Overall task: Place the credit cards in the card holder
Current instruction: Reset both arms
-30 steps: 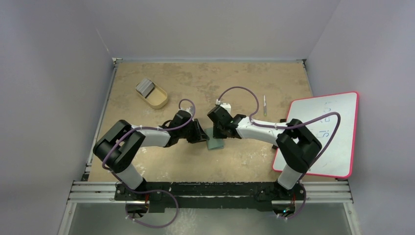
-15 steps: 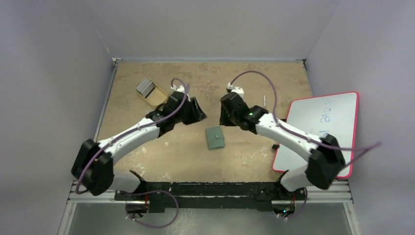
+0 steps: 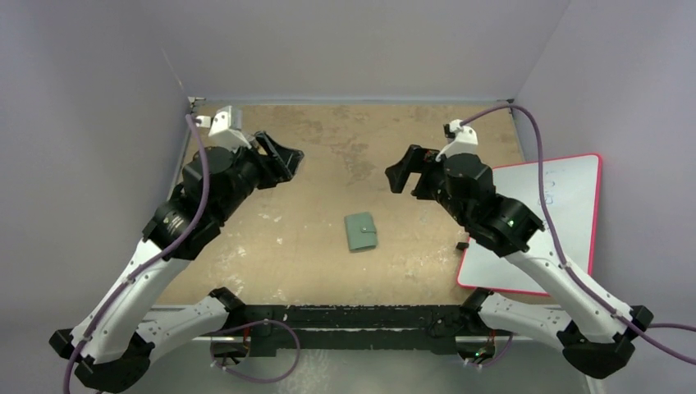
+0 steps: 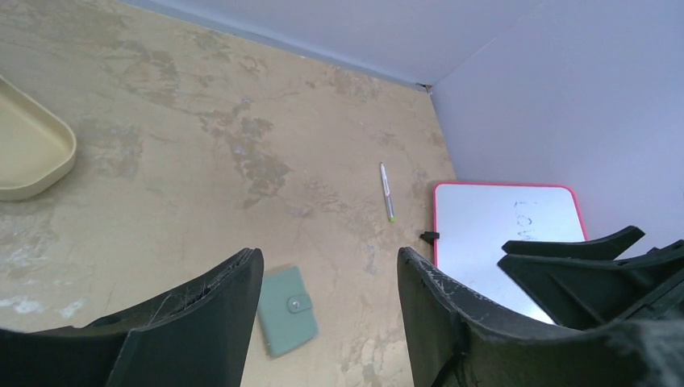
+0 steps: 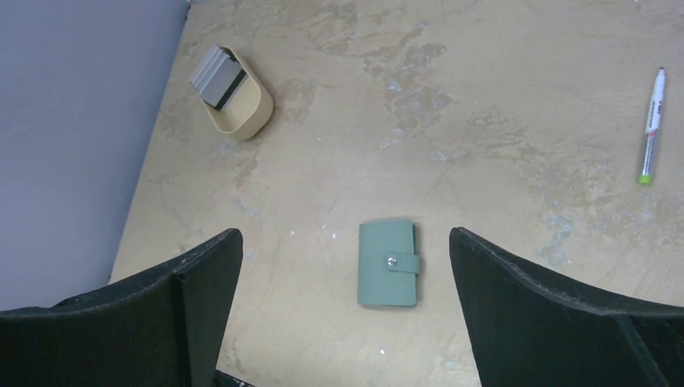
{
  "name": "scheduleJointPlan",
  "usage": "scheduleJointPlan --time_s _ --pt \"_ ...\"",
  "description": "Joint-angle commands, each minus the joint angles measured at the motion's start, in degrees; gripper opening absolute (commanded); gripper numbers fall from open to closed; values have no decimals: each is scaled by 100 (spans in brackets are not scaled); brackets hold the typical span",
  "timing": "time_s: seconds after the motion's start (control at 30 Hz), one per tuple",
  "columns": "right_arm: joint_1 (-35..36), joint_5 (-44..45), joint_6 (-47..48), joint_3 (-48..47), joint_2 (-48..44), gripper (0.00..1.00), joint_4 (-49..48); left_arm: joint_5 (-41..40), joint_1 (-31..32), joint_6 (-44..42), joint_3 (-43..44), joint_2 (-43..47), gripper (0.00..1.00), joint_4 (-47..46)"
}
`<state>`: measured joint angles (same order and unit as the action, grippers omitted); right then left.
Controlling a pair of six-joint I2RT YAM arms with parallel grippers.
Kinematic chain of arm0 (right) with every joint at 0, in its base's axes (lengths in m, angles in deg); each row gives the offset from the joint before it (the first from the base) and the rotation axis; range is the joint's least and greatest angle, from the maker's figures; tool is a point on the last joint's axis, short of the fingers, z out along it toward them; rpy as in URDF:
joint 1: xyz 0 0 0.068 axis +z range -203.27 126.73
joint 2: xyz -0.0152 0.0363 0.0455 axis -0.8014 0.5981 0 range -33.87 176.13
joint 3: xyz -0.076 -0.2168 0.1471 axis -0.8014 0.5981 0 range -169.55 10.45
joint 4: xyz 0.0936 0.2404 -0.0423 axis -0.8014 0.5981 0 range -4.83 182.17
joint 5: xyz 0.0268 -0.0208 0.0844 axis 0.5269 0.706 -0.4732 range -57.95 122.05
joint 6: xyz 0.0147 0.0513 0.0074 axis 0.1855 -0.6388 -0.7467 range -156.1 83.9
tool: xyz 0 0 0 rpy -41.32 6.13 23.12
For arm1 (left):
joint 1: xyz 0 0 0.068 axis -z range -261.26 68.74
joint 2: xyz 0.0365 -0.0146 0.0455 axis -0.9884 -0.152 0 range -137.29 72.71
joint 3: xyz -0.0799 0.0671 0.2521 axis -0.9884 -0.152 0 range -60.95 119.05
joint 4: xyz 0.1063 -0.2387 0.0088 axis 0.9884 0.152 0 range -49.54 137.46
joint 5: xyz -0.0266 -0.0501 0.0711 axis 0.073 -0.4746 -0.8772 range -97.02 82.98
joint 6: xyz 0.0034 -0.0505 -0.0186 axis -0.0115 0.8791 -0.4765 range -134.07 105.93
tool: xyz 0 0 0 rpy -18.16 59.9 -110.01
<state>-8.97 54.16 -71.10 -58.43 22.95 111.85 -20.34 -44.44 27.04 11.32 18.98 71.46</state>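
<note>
Both grippers hang over the table with nothing in them: the left gripper (image 3: 290,161) has its jaws wide apart, and the right gripper (image 3: 397,173) has its jaws spread even wider. One green card holder (image 3: 360,231) lies shut and flat on the table (image 3: 345,135), in the middle between the two grippers. One tan tray (image 5: 246,113) near the far left corner holds one small pile of grey cards (image 5: 218,76), packed too close to count. Only the right wrist view shows the cards, because the top view hides the tray behind the left arm (image 3: 197,205); both wrist views show one pen (image 5: 652,125), and one whiteboard (image 3: 542,222) lies at the right.
</note>
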Motion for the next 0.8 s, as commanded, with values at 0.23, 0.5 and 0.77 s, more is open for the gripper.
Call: scheduleJointPlan --time_s 0.23,0.5,0.77 --pt "8 226 -536 355 -930 99 55 -235 -4 -11 -876 1078 65 147" --pt "8 18 -587 356 -839 99 22 -231 -4 38 -929 1079 69 163" --pt "6 -25 -505 413 -745 99 -39 -519 -2 46 -993 1178 72 230"
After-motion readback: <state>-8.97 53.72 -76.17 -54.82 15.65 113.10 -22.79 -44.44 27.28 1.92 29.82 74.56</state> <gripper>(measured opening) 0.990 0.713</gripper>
